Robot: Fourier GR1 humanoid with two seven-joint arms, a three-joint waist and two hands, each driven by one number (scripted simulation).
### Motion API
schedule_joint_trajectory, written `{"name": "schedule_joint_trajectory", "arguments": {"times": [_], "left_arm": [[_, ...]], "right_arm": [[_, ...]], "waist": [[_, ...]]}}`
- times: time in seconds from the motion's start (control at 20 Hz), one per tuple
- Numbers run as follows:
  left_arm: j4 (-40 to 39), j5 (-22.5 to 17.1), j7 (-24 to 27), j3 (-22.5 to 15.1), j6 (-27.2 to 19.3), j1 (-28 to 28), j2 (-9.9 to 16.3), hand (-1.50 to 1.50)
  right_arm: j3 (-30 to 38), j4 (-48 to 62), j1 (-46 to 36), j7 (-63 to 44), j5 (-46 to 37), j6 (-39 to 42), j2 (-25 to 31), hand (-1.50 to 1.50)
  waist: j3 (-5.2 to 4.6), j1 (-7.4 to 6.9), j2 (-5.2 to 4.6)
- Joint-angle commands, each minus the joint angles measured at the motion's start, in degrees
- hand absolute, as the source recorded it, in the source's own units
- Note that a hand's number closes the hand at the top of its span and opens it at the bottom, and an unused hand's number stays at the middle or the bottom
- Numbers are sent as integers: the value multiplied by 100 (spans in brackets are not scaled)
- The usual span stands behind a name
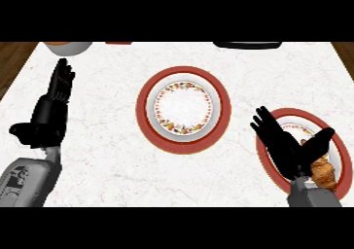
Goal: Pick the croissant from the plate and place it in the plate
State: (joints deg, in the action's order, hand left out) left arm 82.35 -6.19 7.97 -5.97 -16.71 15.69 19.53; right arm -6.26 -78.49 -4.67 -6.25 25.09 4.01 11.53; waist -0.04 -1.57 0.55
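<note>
i'm looking down at my right hand [291,146], which is hovering over the near right plate [340,146] with its fingers spread straight and the thumb splayed out toward the right. it's released, grasping nothing. the croissant [323,172] is lying on that same plate, just beside the heel of the hand and tucked under the thumb side, partly hidden by the wrist. i can't tell whether the palm is touching it or just hanging above it.

moving outward, the target plate [183,108] is sitting near the middle of the white counter [115,160], red-rimmed with a flowered inner ring, well apart from the croissant and to the hand's left. nothing is lying on it.

my left hand [54,104] is resting open at the left side of the view, fingers pointing up, taking no part.

at the far edge i'm seeing a pale bowl [67,47] at the upper left and a dark object [248,44] at the upper right, both cut off by the view.

as i judge it, the task is barely starting: the croissant isn't picked up yet, so closing on it, lifting it, carrying it across to the middle plate and letting go are all left to do.
</note>
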Motion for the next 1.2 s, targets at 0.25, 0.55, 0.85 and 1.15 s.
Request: {"name": "schedule_joint_trajectory", "arguments": {"times": [0.25,0.55,0.85,1.15], "left_arm": [[-658,-147,-1238,-164,103,-852,-75,0],[-718,-276,-1217,-211,88,-1200,-300,0],[-247,-197,-1570,-444,121,-1206,-305,0],[-275,-72,-1572,-480,-36,-1331,-418,0]], "right_arm": [[625,-837,-792,-364,1308,2474,1577,150],[890,-851,-60,2185,-2137,1502,2765,150],[1474,867,421,3738,-301,3287,2211,-150],[958,905,228,4923,-2501,3294,3388,-150]], "waist": [[15,162,-50],[48,331,-71],[53,105,-85],[23,63,-69]]}}
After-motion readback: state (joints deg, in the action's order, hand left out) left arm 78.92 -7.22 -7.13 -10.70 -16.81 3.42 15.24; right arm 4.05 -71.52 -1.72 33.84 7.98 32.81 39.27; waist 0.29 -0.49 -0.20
